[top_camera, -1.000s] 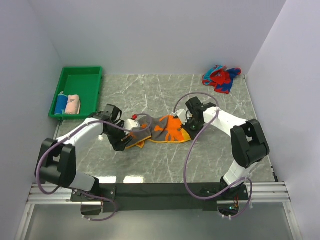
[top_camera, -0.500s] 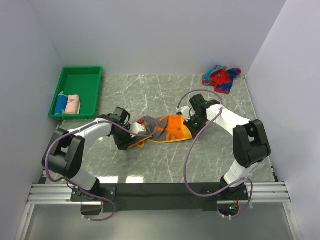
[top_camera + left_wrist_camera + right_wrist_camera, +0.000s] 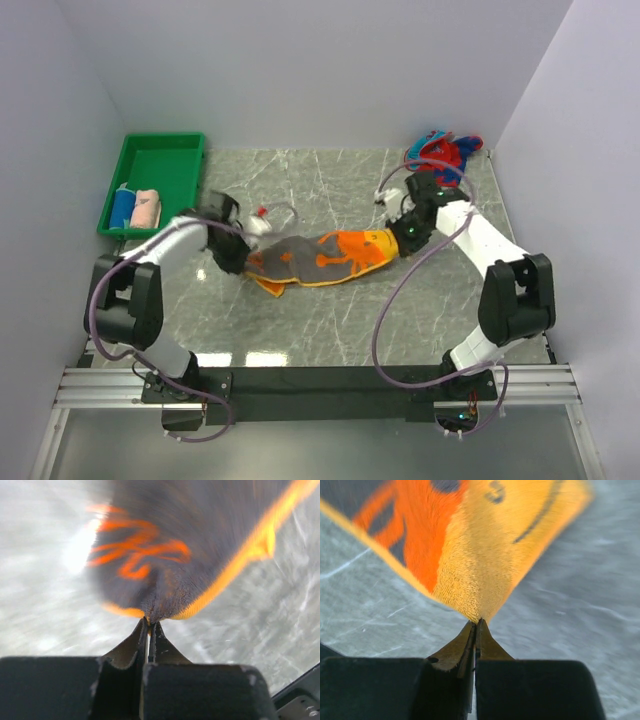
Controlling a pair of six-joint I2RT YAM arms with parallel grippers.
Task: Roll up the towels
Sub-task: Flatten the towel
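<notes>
The orange towel (image 3: 325,256), orange and grey with a yellow border, hangs stretched in a band between my two grippers at the middle of the table. Its left corner (image 3: 160,600) is pinched in my left gripper (image 3: 244,263) (image 3: 149,623), which is shut. Its orange right corner (image 3: 480,570) is clamped in my right gripper (image 3: 394,240) (image 3: 476,624), also shut. A crumpled red-and-blue towel (image 3: 445,156) lies at the back right corner, just behind the right arm. A blue towel (image 3: 122,207) and a pale pink towel (image 3: 147,208) lie rolled in the tray.
The green plastic tray (image 3: 160,152) stands at the back left by the wall. White walls close in the marble table (image 3: 320,330) on three sides. The arms' base rail (image 3: 320,382) runs along the near edge.
The left gripper has shut on the towel's left end. The two grippers moved apart, the right one to the right and back, pulling the bunched towel out into a long band.
</notes>
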